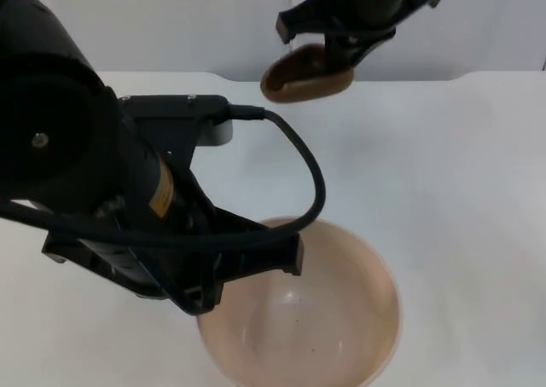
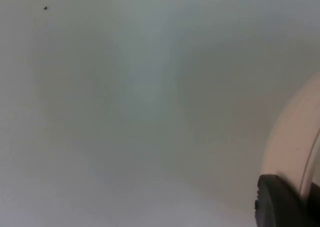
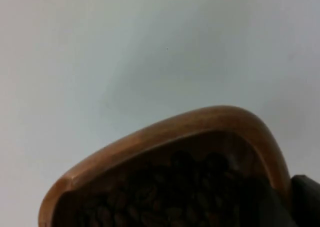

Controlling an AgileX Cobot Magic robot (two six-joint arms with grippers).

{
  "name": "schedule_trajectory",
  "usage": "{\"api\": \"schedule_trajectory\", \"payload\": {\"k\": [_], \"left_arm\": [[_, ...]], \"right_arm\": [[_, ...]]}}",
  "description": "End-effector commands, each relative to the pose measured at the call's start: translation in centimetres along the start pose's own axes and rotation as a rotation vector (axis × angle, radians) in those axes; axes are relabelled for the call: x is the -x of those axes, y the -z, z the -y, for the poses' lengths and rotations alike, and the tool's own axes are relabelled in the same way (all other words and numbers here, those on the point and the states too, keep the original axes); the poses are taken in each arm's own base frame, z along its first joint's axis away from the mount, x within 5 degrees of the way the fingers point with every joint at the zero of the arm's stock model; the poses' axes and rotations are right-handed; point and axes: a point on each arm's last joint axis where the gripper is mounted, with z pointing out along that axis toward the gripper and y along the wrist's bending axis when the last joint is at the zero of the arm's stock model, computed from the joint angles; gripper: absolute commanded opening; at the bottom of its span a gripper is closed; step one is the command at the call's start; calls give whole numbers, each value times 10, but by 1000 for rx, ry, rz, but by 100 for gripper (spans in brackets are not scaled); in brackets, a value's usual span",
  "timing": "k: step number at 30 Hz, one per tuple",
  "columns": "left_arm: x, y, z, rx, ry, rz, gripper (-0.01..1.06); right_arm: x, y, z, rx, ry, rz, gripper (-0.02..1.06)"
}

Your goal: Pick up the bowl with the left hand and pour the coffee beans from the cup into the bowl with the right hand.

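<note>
Left gripper [image 1: 286, 255] clamps the bowl [image 1: 341, 319] rim; beyond the bowl, right gripper [image 1: 341, 42] grips the bean-filled cup [image 1: 303, 76].

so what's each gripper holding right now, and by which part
Left gripper grips the bowl by its rim. Right gripper holds the brown cup of coffee beans at its rim.

Open table [image 1: 444, 148] lies between cup [image 1: 305, 73] and bowl [image 1: 341, 319].
</note>
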Motion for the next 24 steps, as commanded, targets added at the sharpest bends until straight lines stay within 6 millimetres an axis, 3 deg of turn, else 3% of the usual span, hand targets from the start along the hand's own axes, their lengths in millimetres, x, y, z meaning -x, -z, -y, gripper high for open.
{"api": "schedule_trajectory", "payload": {"k": [1, 10, 15, 24], "left_arm": [[0, 1, 3, -13, 10, 5, 0], [0, 1, 3, -14, 12, 5, 0], [0, 1, 3, -14, 12, 5, 0], [0, 1, 3, -14, 12, 5, 0]], "right_arm": [[3, 25, 1, -2, 24, 15, 0], [-7, 71, 6, -4, 56, 14, 0], [-26, 89, 8, -2, 63, 3, 0], [-76, 124, 14, 4, 55, -5, 0]]}}
